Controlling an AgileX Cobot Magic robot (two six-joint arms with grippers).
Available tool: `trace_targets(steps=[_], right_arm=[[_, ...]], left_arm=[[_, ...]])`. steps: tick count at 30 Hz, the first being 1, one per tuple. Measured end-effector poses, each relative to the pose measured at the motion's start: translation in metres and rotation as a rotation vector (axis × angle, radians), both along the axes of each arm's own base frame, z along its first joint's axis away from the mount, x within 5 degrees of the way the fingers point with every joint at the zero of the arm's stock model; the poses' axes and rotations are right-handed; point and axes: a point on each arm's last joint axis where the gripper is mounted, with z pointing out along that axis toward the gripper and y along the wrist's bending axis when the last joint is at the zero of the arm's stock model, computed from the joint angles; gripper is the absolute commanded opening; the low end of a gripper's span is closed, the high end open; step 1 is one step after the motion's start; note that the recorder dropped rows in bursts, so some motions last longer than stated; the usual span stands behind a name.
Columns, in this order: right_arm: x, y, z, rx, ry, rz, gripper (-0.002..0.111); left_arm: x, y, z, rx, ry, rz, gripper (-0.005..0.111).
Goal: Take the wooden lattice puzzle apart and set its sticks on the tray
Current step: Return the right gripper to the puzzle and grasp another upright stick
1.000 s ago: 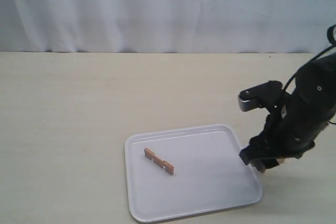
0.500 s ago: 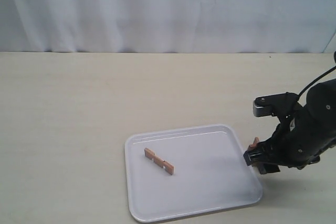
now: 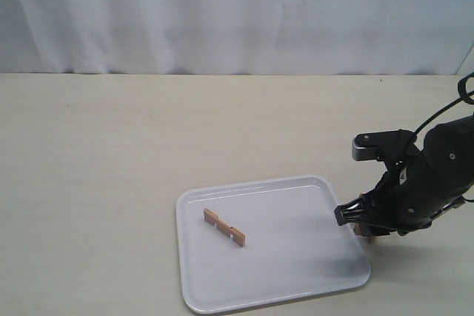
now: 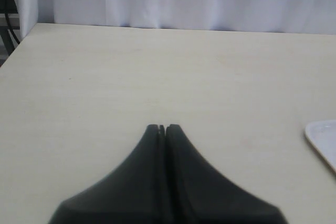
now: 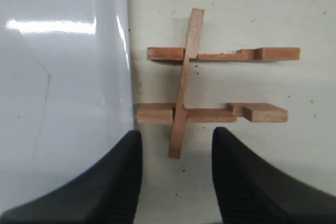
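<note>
operator: where's the wooden lattice puzzle (image 5: 185,85) sitting?

spotter: on the desk (image 3: 111,153), just off the tray (image 3: 296,271) at the tray's 3 o'clock rim. in your exterior view your right arm covers nearly all of it. the right wrist view shows it plainly: two parallel sticks (image 5: 262,113) with a cross stick (image 5: 190,40) slotted over both. the cross stick is skewed a little, not square to the pair. each parallel stick shows an open notch toward the end away from the tray.

operator: is it touching the tray?

spotter: one parallel stick ends just beside the rim. i can't tell whether it touches.

operator: and my right tool (image 5: 176,136)?

spotter: it's apart, holding nothing. its two fingers (image 5: 123,177) hang low over the desk, one on each side of the near end of the cross stick. one finger sits over the tray's rim, the other over bare desk. i can't tell whether either one touches the wood.

operator: what's on the tray?

spotter: one loose stick (image 3: 224,228), lying flat at about 9 o'clock from the tray's middle. it runs on a slant, from 10 o'clock to 4 o'clock.

operator: left tool (image 4: 160,128)?

spotter: pressed together with nothing between its fingers. it hangs above bare desk, well apart from the puzzle. only a corner of the tray shows in its wrist view.
</note>
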Motion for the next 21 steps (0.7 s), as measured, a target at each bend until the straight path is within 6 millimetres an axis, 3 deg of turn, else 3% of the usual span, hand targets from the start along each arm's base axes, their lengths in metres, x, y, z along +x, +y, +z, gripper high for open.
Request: trace_targets(steps=[14,21], right_arm=[[0.000,0.000,0.000,0.000,0.001,-0.001,0.040],[0.001,0.000,-0.015,-0.001,0.047,-0.006,0.040]], left_arm=[[0.000,0.000,0.000,0.000,0.000,0.000,0.000],[0.000,0.000,0.000,0.000,0.000,0.000,0.000]])
